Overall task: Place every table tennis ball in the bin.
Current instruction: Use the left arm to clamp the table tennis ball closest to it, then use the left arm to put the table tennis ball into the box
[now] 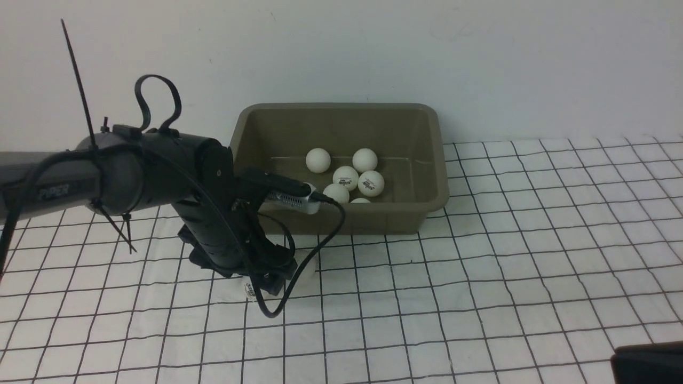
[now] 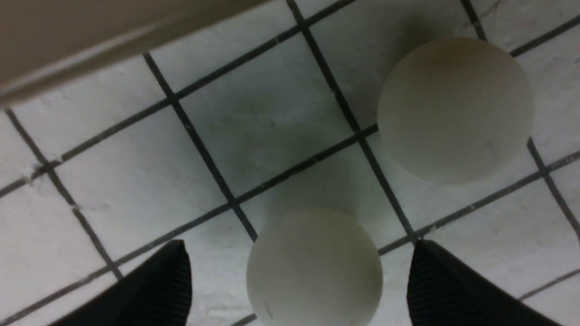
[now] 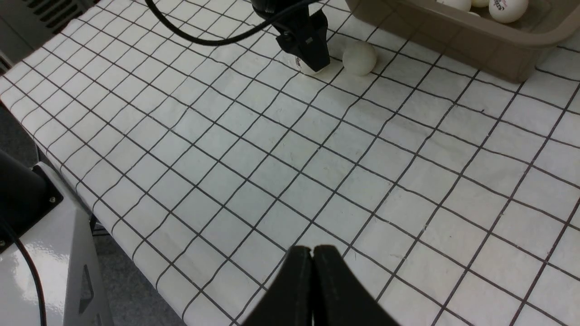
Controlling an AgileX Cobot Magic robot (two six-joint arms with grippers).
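The olive-grey bin (image 1: pixel 427 160) stands at the back of the table with several white table tennis balls (image 1: pixel 346 177) inside. My left gripper (image 2: pixel 299 246) is down on the cloth just in front of the bin and stands open. One ball (image 2: pixel 314 271) lies between its fingers (image 2: pixel 158 290), with a gap on each side. A second ball (image 2: pixel 455 108) rests on the cloth close beside it, nearer the bin wall (image 2: pixel 68 36). In the right wrist view both balls show, one (image 3: pixel 304 68) under the left gripper (image 3: pixel 303 43) and one (image 3: pixel 359 58) beside it. My right gripper (image 3: pixel 312 249) is shut and empty.
A white cloth with a black grid (image 1: pixel 480 266) covers the table. The left arm's black cable (image 1: pixel 299 277) loops down beside the gripper. A dark part of the right arm (image 1: pixel 645 362) shows at the near right corner. The table's near edge (image 3: pixel 113 217) lies beside a white robot base (image 3: pixel 45 262).
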